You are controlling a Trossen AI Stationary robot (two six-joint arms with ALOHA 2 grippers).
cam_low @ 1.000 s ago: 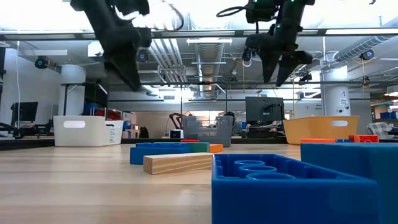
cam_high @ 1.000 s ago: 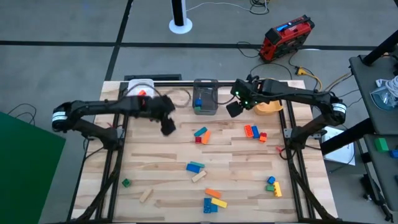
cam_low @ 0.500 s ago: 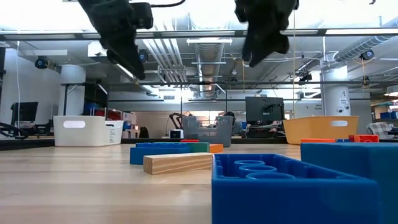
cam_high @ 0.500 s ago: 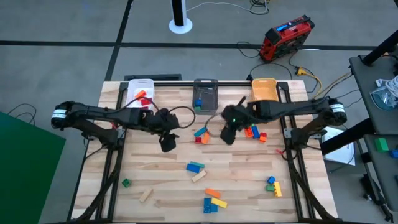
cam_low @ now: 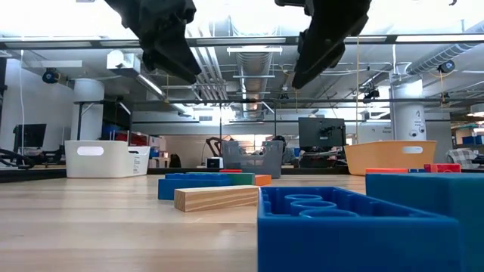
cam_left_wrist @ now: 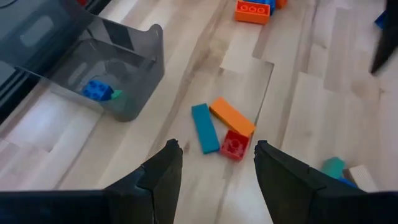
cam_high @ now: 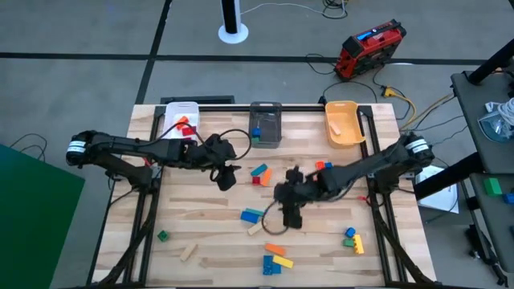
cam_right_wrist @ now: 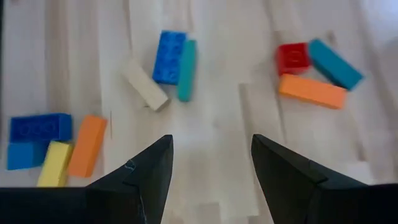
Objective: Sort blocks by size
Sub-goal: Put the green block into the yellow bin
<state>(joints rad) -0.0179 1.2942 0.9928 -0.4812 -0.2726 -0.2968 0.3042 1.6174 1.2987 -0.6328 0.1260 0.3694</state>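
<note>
Loose blocks lie scattered on the wooden table (cam_high: 201,225). My left gripper (cam_high: 227,175) hangs open above the table, just left of a teal bar (cam_left_wrist: 204,127), an orange bar (cam_left_wrist: 232,116) and a red cube (cam_left_wrist: 234,145). My right gripper (cam_high: 287,210) hangs open over the table's middle, beside a blue brick (cam_right_wrist: 169,57), a teal bar (cam_right_wrist: 186,62) and a plain wood bar (cam_right_wrist: 144,84) that lie flat side by side. Both grippers (cam_low: 170,45) (cam_low: 325,41) are well above the table and hold nothing.
A white bin (cam_high: 181,120), a grey bin (cam_high: 265,124) holding a blue block (cam_left_wrist: 96,90), and an orange bin (cam_high: 343,124) line the far edge. More blocks lie near the front (cam_high: 275,257), at front right (cam_high: 352,239), at right (cam_high: 328,170) and front left (cam_high: 163,235).
My right gripper has swung from beside the orange bin toward the table's near edge and a little left, ending over the table's middle. My left gripper has drifted from near the white bin toward the near edge and the right. No block has moved.
</note>
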